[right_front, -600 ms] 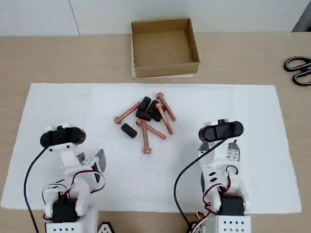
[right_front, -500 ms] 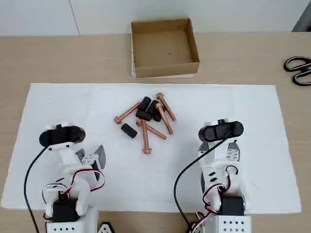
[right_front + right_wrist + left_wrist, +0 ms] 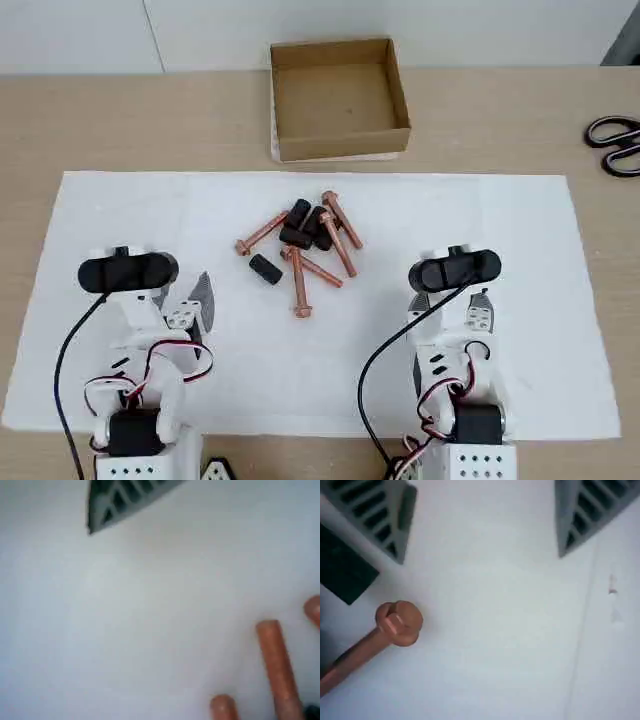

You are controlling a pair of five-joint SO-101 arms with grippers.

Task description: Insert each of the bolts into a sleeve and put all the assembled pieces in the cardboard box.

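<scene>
Several copper bolts (image 3: 300, 282) and black sleeves (image 3: 265, 268) lie loose in a pile at the middle of the white sheet. The cardboard box (image 3: 283, 100) stands empty behind them. My left gripper (image 3: 192, 305) hovers open just left of the pile and nearer the front edge, holding nothing. In the left wrist view its two fingers (image 3: 375, 520) are spread wide, the left gripper (image 3: 481, 555) over bare sheet, with a bolt head (image 3: 399, 622) and a sleeve (image 3: 342, 575) close by. My right gripper (image 3: 480, 312) hangs low, right of the pile; bolt shafts (image 3: 277, 670) lie ahead of it.
The white sheet (image 3: 520, 220) covers most of the wooden table. A pair of scissors (image 3: 615, 145) lies at the far right edge. Bare sheet stretches to both sides of the pile and between the two arm bases.
My left arm has moved forward a little, bringing its open gripper closer to the pile. The right arm and all the parts have stayed where they were.
</scene>
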